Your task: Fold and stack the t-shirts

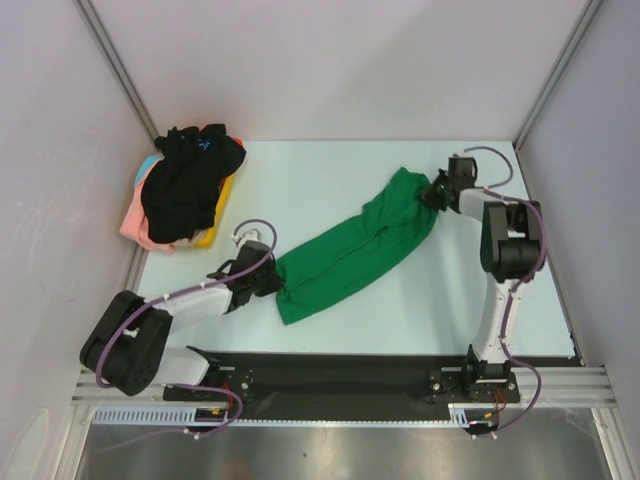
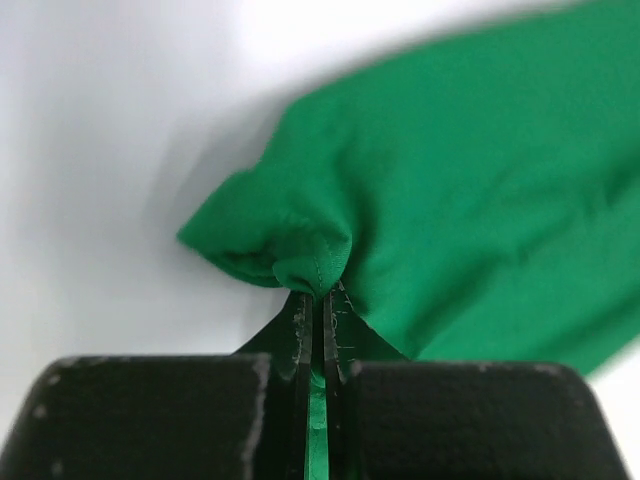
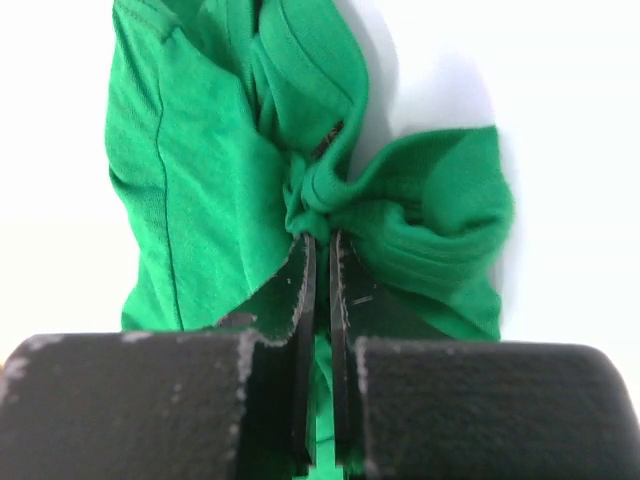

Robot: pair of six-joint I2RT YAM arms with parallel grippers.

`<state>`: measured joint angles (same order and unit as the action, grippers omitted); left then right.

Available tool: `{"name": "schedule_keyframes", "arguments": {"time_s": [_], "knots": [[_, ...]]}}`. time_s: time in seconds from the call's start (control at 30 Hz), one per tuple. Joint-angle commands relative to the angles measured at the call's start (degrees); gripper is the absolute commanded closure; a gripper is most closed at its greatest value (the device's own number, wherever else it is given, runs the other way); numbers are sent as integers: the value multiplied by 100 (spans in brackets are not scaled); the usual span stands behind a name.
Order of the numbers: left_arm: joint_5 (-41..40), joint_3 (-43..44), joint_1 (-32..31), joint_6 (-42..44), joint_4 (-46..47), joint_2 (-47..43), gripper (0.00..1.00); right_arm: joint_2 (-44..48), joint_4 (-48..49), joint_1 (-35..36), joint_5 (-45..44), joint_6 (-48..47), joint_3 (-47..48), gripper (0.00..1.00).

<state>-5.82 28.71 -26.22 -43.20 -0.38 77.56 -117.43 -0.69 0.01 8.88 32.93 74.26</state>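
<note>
Pale table carries the green t-shirt, stretched diagonally mid-table. Heap of other t-shirts, black on top, in far-left corner. Left gripper pinches the shirt's near end, right gripper pinches its far end.

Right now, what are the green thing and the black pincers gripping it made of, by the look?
The green t-shirt looks like soft matte knit cloth, likely cotton: it bunches into folds and shows a stitched seam. The left gripper and right gripper have matte black fingers, scuffed pale along the edges; hard plastic or coated metal, I cannot tell which.
</note>
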Motion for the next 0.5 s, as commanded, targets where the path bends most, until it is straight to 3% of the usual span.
{"name": "schedule_keyframes", "arguments": {"time_s": [0.0, 0.17, 0.3, 0.4, 0.47], "knots": [[539, -409, -716, -959, -331, -214, 100, -885, 113, 385, 824, -426, 1307, 100], [731, -331, -1971, -2085, 38, -110, 100, -2449, -745, 824, 1351, -770, 3926, 100], [758, 335, -2747, -2490, 381, 504, 100, -3583, -1433, 1272, 1459, -1025, 6087, 100], [950, 827, -3143, -2710, 565, 1146, 100, -4086, -1549, 1484, 1318, -1122, 7055, 100], [1144, 1109, -3345, -2772, 609, 1725, 100, -4087, -1128, 1511, 1239, -929, 7006, 100]]}}
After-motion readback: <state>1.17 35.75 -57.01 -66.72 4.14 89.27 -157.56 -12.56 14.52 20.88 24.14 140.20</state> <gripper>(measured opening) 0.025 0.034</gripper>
